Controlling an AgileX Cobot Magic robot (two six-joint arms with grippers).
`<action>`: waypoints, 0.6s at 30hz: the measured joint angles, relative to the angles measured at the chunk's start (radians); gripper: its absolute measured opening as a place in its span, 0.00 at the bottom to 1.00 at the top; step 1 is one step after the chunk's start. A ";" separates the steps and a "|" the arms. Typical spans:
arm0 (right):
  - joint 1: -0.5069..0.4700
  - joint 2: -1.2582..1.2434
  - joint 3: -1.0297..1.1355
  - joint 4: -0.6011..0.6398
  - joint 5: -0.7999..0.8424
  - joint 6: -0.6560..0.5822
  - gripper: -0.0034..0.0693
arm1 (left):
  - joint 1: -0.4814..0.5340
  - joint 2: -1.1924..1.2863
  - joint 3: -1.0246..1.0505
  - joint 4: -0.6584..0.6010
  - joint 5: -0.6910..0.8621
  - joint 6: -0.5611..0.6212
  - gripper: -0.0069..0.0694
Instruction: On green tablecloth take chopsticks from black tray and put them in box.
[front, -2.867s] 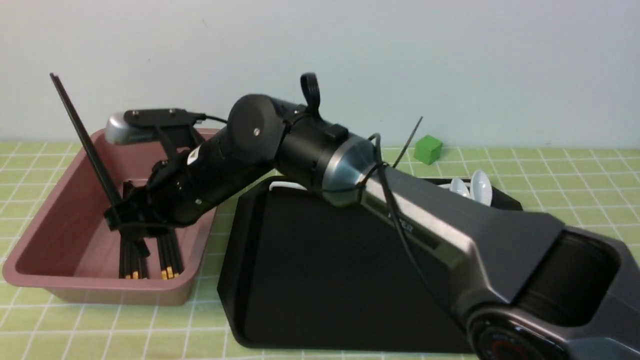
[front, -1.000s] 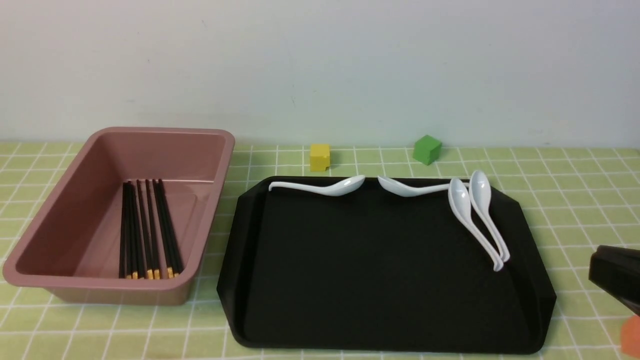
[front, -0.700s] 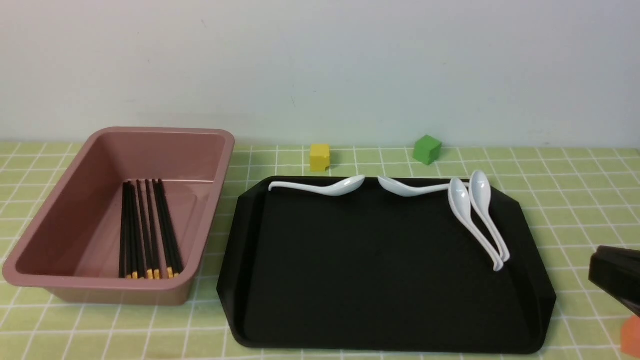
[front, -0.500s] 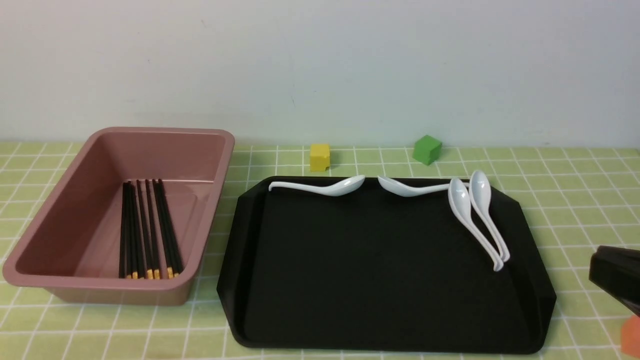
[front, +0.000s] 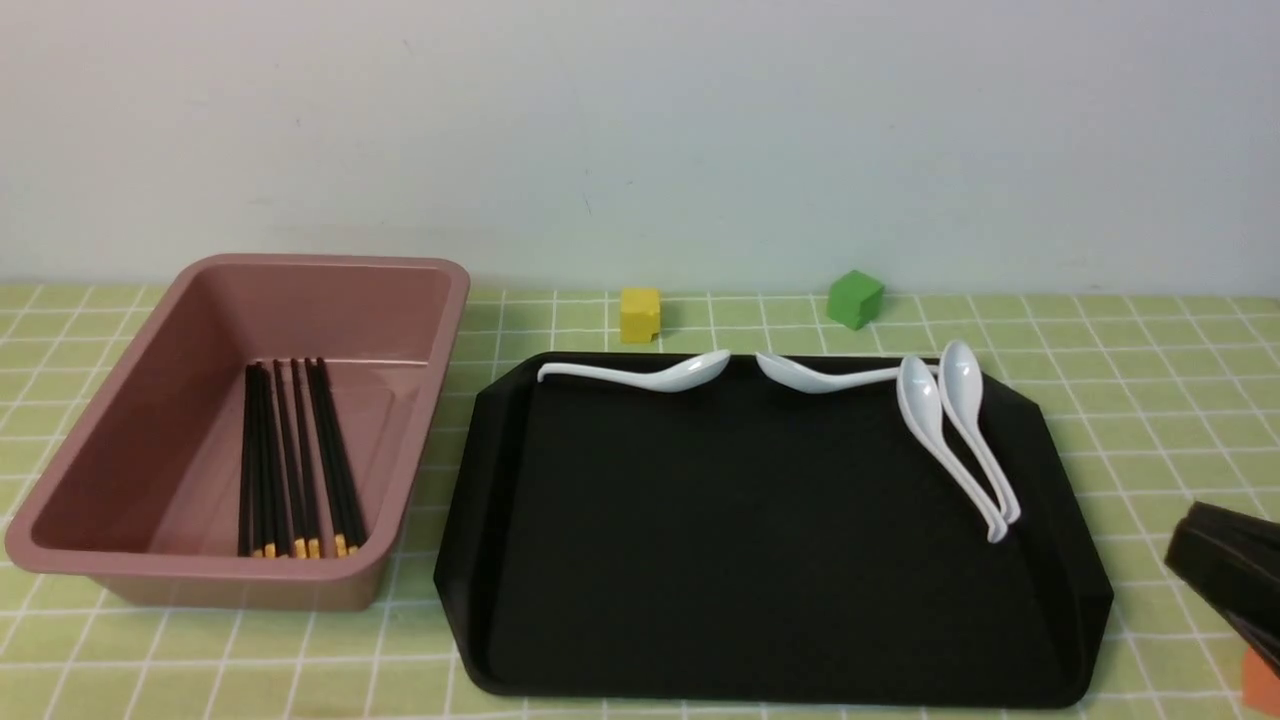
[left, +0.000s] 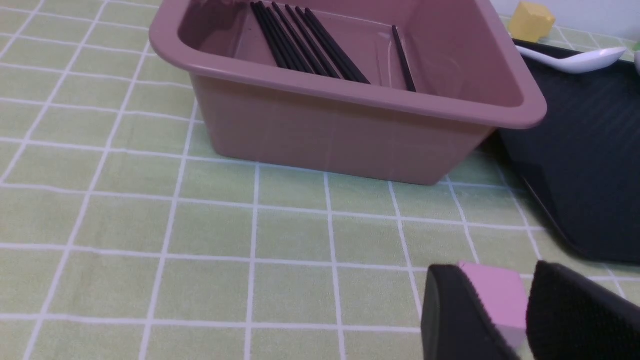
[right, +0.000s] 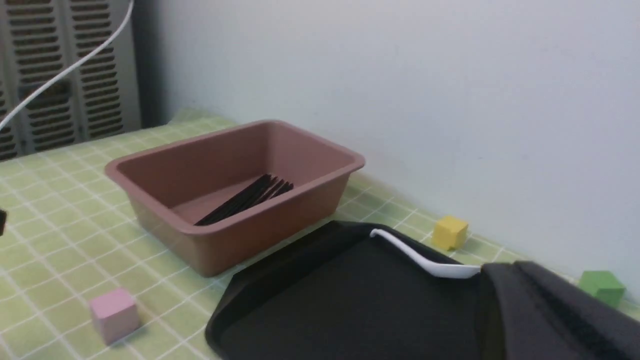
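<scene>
While the chopsticks (front: 290, 455) lie in the box (front: 130, 420) at nine o'clock from the tray (front: 760, 520) on the green cloth (front: 1150, 400), the left gripper (left: 495, 282) has its fingers apart. The right gripper (front: 1215, 560), at the tray's four o'clock, is too hidden to tell.

The worktop is covered edge to edge by the green tablecloth (front: 1150, 400), a pale yellow-green cloth ruled with thin white lines into squares, lying flat up to the wall behind. Six things rest directly on it. The pink box (front: 230, 590) stands on the left, and the black tray (front: 460, 570) lies flat just beside it on the right. Behind the tray, near the wall, sit a yellow cube (front: 640, 314) and a green cube (front: 854, 298), well apart from each other. A pink cube (right: 114, 312) sits alone on the cloth on the robot's side of the box. An orange block (front: 1262, 685) shows at the near right corner, mostly cut off.
</scene>
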 joint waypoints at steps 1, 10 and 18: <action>-0.040 -0.028 0.034 0.025 -0.022 -0.012 0.09 | 0.000 0.000 0.000 0.000 0.000 0.000 0.40; -0.389 -0.316 0.278 0.081 0.015 -0.028 0.10 | 0.000 0.000 0.000 0.000 0.000 0.000 0.40; -0.557 -0.404 0.347 0.073 0.133 -0.020 0.10 | 0.000 0.000 0.000 0.000 0.000 0.000 0.40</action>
